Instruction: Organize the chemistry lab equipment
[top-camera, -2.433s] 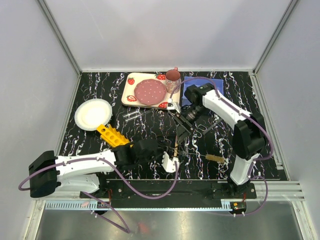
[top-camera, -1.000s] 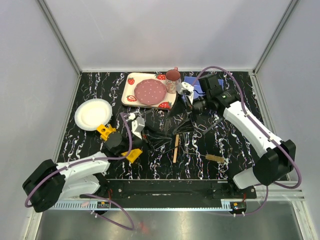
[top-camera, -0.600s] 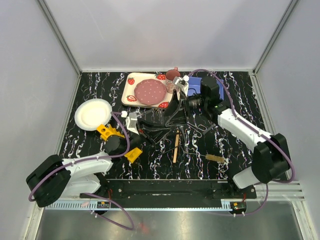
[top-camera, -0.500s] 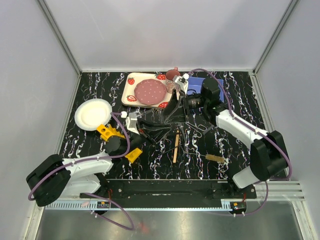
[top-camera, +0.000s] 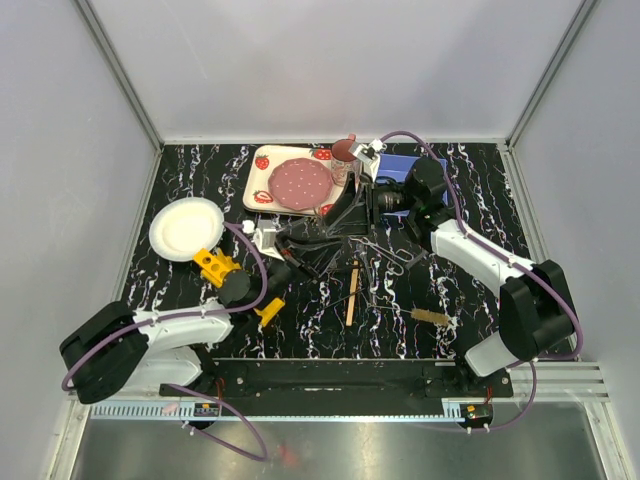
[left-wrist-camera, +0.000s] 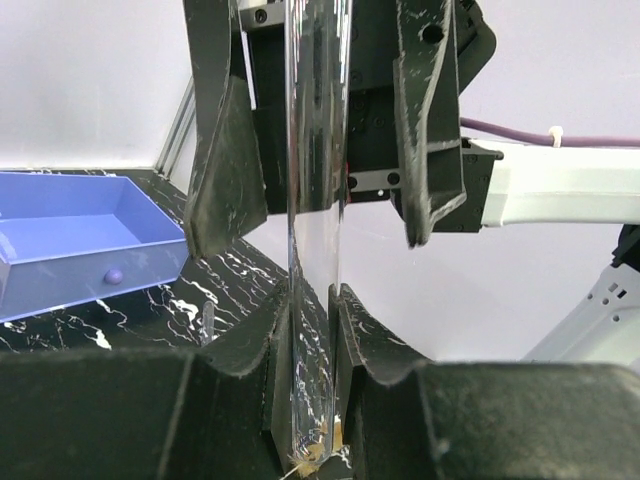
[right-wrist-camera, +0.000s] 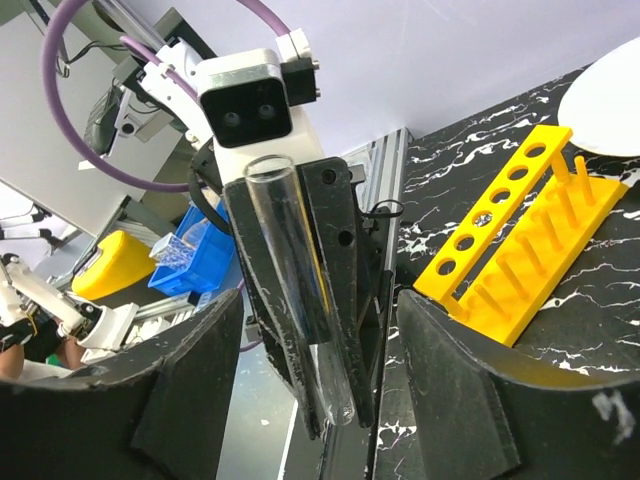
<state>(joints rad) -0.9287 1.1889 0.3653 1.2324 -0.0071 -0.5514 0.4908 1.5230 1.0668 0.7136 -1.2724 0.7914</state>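
- Above the counter (top-camera: 180, 170): left jaws clamped on one clear glass tube (left-wrist-camera: 315, 150); right jaws apart, straddling it, no contact visible.
- Yellow plastic rack with round holes (right-wrist-camera: 510, 270): visible holes empty.
- Slim wooden stick (top-camera: 352, 293), tan-bristled tube brush (top-camera: 430, 317), thin wire tongs (top-camera: 392, 252): loose on counter. Judged early stage.

Centre: left gripper (left-wrist-camera: 312, 320) with clear glass tube (left-wrist-camera: 315, 150) and right gripper (left-wrist-camera: 312, 240) are crowding together.
Rear: strawberry tray (top-camera: 258, 190) and blue bin (top-camera: 397, 163) are blocking.
Left: white plate (top-camera: 187, 228) and yellow rack (top-camera: 225, 268) are obstructing.
Table (top-camera: 200, 170): rear-left corner is lying open.
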